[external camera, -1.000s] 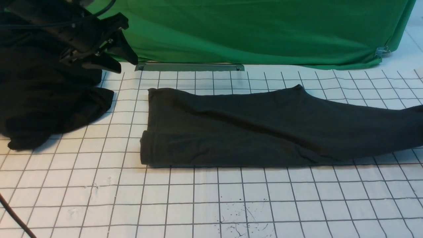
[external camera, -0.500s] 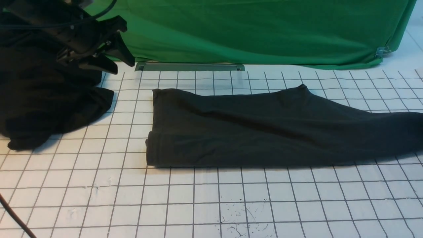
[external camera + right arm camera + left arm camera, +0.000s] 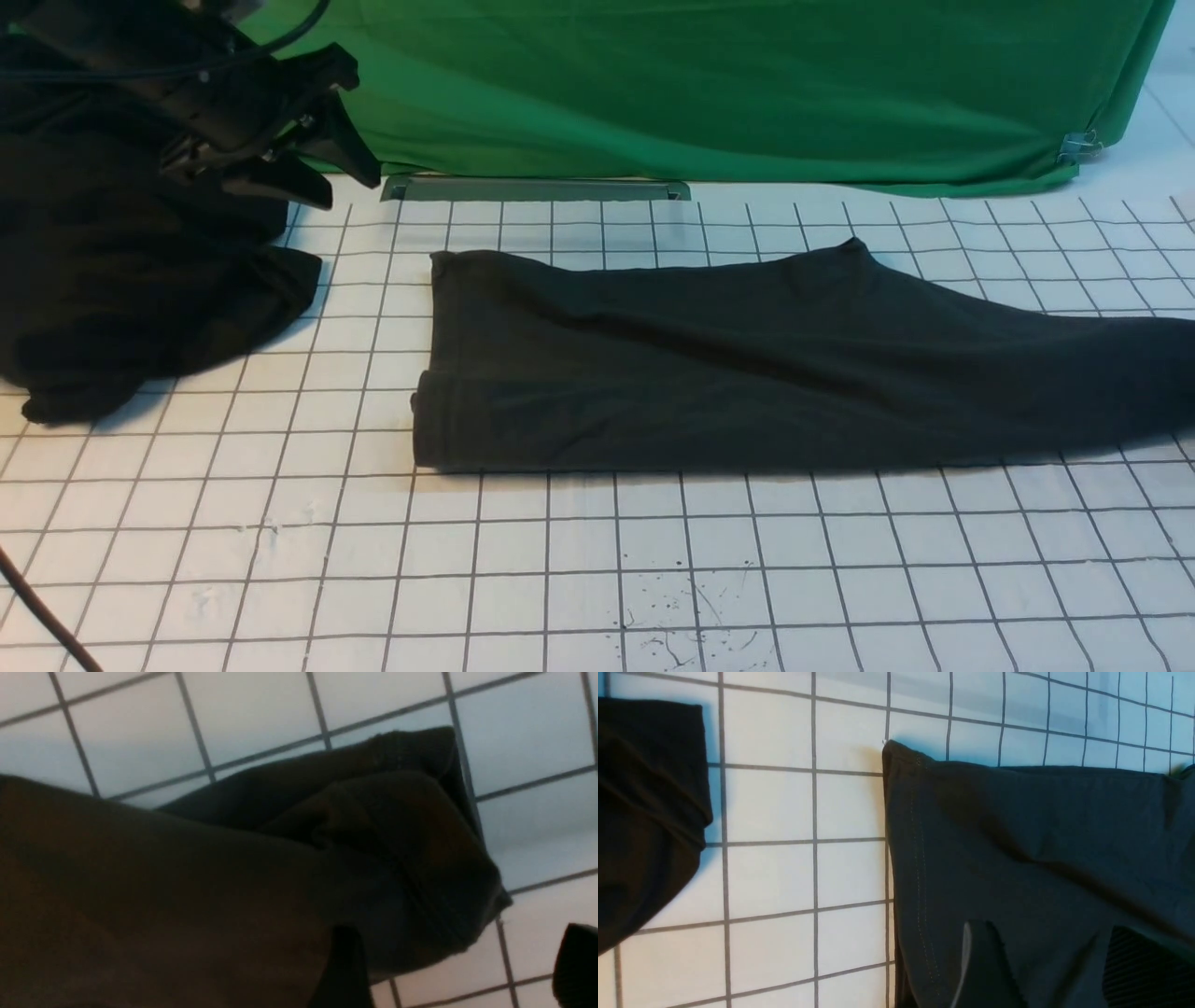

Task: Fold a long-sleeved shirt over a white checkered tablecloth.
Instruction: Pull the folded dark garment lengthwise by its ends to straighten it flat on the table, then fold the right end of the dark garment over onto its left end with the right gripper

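Green backdrop (image 3: 747, 84) beyond tablecloth (image 3: 560, 560); shirt (image 3: 700, 373) part-folded, sleeve (image 3: 1120, 373) trailing right. Left jaws, right jaws spread, empty. Next, probably: grasp sleeve, fold inward.

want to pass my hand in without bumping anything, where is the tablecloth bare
Widest bare patch: white checkered tablecloth nearer than the long-sleeved shirt. Narrower lane between shirt and black heap. Thin strip by the green cloth. Far left is crowded.

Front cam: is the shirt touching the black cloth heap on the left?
No, bare white checkered tablecloth shows between the long-sleeved shirt and the black heap.
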{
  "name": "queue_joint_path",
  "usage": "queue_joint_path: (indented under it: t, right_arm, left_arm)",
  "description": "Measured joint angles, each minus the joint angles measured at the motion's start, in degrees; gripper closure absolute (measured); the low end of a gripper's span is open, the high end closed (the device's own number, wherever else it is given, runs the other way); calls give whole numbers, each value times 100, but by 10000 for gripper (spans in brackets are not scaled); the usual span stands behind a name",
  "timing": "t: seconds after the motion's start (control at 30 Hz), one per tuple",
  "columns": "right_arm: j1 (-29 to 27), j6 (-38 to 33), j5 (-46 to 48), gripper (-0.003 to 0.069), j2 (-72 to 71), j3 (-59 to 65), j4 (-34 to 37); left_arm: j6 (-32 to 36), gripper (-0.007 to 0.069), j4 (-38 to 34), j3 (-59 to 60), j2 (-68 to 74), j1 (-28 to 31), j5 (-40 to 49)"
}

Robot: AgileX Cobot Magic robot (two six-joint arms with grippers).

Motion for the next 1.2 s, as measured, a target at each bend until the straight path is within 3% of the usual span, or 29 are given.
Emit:
queue_joint_path:
  t: [0.23, 0.33, 0.47, 0.5, 0.57, 0.73, 0.93, 1.03, 1.2]
  right_arm:
    - [65, -18, -661, 127, 495, 6, 15]
    - [105, -49, -716, 176, 599, 11, 54]
    - [164, -165, -709, 380, 606, 11, 186]
    - [187, -214, -651, 526, 620, 5, 276]
    - [185, -258, -606, 605, 608, 5, 318]
    - [140, -298, -423, 634, 457, 5, 128]
    - [-90, -222, -252, 636, 15, 11, -170]
    - [-232, -142, -123, 636, -238, 11, -279]
    - [-240, -125, 206, 636, -360, 11, -298]
  left_arm:
    - [0, 284, 5, 0, 33, 0, -18]
    - [0, 284, 5, 0, 33, 0, -18]
    - [0, 284, 5, 0, 33, 0, -18]
    - [0, 284, 5, 0, 33, 0, 30]
    - [6, 285, -3, 0, 33, 0, 199]
    - [239, 335, -183, 6, 8, 6, 541]
    - [348, 511, -442, 472, -385, -123, 532]
    - [651, 610, -526, 954, -632, -605, 544]
    - [914, 625, -424, 1484, -553, -1480, -59]
